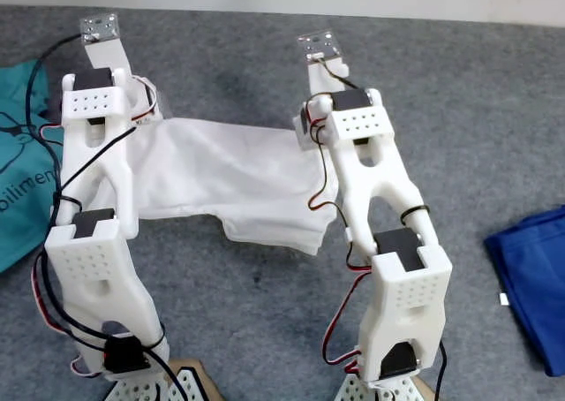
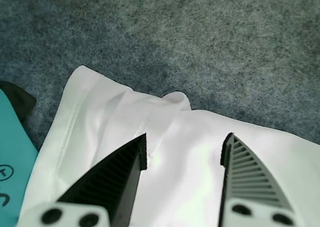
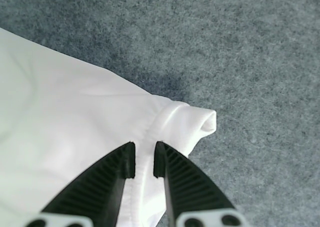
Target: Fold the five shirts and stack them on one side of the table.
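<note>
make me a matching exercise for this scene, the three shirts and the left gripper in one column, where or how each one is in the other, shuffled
1. white cloth shirt
2. teal cloth shirt
3. dark blue cloth shirt
4. left gripper

a. jaws apart over white fabric
b. at the robot's far right
c. in the middle, rumpled
d. at the robot's far left

Pairs: 1-c, 2-d, 3-b, 4-a

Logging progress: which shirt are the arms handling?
The white shirt, under the left tool and right tool; the teal shirt and blue shirt lie apart at the edges.
</note>
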You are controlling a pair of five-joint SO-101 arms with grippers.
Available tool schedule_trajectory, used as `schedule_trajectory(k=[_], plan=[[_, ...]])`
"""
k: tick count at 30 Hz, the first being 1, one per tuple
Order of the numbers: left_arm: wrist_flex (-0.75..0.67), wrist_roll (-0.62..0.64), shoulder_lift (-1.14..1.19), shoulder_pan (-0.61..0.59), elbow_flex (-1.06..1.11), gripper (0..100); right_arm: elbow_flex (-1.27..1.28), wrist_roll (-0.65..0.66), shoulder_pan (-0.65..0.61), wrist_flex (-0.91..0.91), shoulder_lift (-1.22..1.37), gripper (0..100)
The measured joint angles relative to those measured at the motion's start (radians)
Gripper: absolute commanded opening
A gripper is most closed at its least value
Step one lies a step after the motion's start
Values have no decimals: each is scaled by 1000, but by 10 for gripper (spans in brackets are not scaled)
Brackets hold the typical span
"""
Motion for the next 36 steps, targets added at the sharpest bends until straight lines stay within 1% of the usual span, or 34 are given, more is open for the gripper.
schedule_trajectory(k=[4,10,13,14,17,19,25,32,36], plan=[[-3,0,0,0,3,252,0,0,0,0,0,80],[-87,0,0,0,48,252,0,0,0,0,0,80],[-107,0,2,0,60,250,0,0,0,0,0,80],[-114,0,5,0,60,240,0,0,0,0,0,80],[-121,0,40,-6,60,160,0,0,0,0,0,80],[-121,2,69,-9,54,127,0,0,0,0,0,80],[-121,2,118,-14,0,123,0,0,0,0,0,80],[-121,2,120,-15,-9,116,0,0,0,0,0,80],[-121,0,121,-34,-35,11,0,0,0,0,0,80]])
